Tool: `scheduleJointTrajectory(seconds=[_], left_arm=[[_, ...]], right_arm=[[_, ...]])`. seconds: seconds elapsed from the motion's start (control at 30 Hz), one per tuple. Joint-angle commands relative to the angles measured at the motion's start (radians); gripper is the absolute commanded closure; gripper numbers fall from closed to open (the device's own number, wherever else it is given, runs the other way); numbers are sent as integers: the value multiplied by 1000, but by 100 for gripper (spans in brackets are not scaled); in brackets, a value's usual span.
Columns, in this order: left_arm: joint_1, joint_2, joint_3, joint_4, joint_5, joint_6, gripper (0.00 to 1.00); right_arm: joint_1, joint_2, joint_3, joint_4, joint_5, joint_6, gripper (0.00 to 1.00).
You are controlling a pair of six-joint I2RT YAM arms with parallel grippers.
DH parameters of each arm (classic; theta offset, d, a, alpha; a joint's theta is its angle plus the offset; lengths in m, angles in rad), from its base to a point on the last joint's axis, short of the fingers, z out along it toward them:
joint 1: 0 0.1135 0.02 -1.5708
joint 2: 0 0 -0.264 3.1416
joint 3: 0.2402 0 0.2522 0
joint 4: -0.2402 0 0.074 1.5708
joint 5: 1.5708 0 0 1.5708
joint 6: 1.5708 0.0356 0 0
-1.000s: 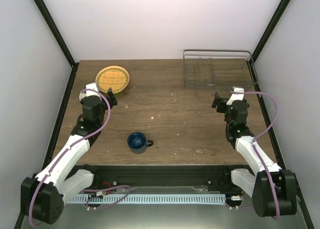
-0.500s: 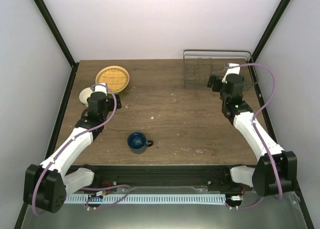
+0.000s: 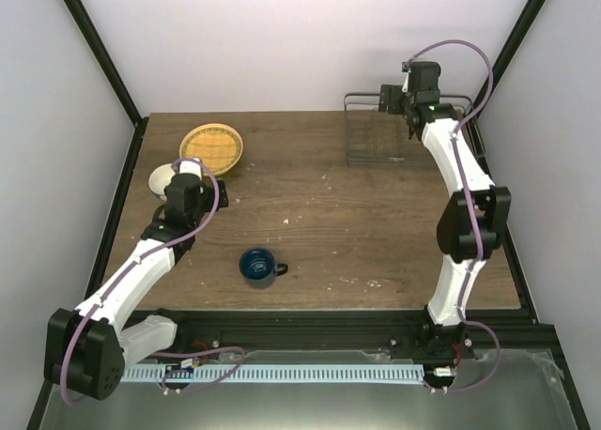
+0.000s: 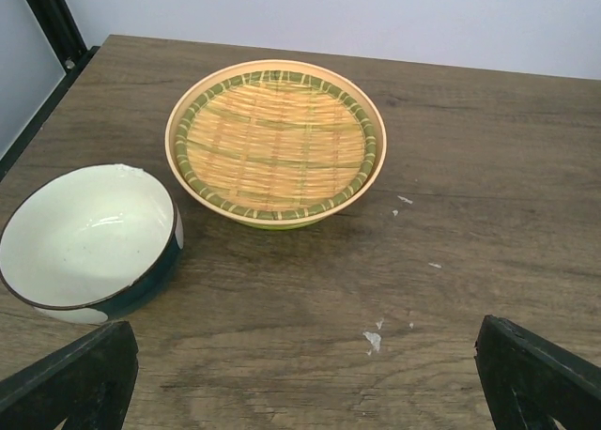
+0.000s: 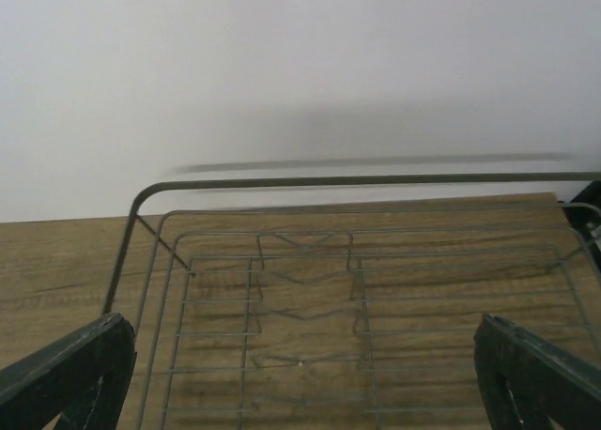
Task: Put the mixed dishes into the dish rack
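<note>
The round yellow-orange plate [image 3: 211,149] [image 4: 275,144] with its woven grid face lies at the table's back left. Next to it, nearer the left edge, sits a small bowl [image 3: 161,178] [image 4: 84,238], white inside and dark blue outside. My left gripper [image 3: 195,178] [image 4: 305,388] hovers just short of both, open and empty. The dark blue handled mug [image 3: 257,267] stands alone at the front centre. The wire dish rack [image 3: 376,134] [image 5: 310,299] sits at the back right with nothing in it. My right gripper [image 3: 404,106] [image 5: 305,388] hangs above it, open and empty.
Black frame posts [image 3: 99,54] run along both sides of the table, and a white wall [image 3: 300,36] stands right behind the rack. White flecks [image 4: 374,337] dot the wooden tabletop [image 3: 357,223].
My right arm has swung up and back from the table's right side to above the rack. My left arm shifted slightly forward early on, uncovering the bowl, then stayed put.
</note>
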Motion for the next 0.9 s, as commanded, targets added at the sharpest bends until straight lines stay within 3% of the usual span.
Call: scheduleJointTrajectory(seconds=[0.0,0.27,0.87], left_arm=[[-3,-9,15,-4,16,12,0],[-3,16,40,-20,20,15,0],[-3,56,59,-7,33,21,0]], right_arm=[[-37,191,266,-255,-52,4,0],[-41,414,494,-446,-57,41,0],[-32,464,451,-547,-85,34,0]])
